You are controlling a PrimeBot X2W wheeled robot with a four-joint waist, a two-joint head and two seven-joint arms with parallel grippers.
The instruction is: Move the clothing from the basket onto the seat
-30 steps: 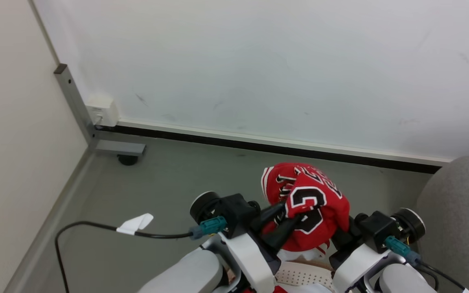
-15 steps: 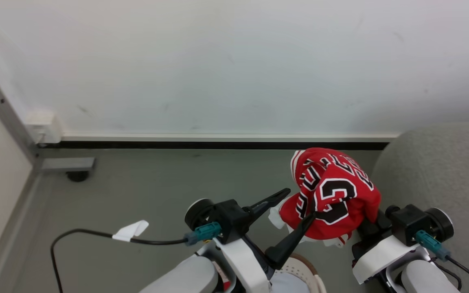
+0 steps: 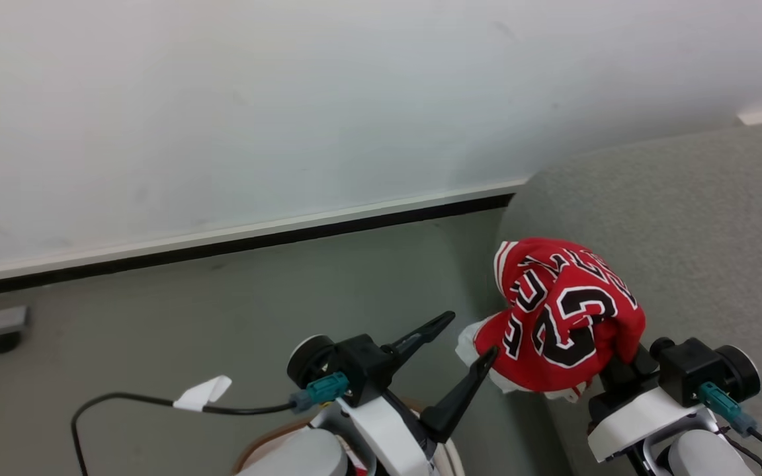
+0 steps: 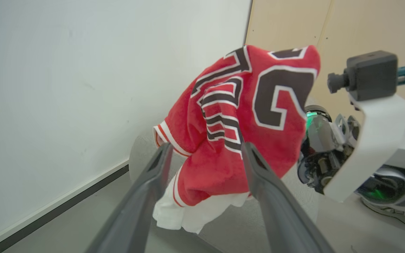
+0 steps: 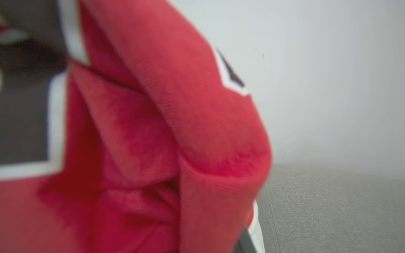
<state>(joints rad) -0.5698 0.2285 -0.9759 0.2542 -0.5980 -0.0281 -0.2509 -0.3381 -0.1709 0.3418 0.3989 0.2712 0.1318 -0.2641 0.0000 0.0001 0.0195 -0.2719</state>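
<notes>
Left tool has released clothing

Head looks down; both wrists closely face the clothing.

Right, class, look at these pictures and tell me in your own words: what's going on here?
A two-armed robot is moving laundry. Its right hand holds a bunched red piece of clothing with black-and-white numerals up in the air, at the near edge of the grey seat, partly over it and partly over the floor. The left hand is open beside the clothing, fingers apart and gripping nothing. The clothing is not yet set down on the seat.
</notes>
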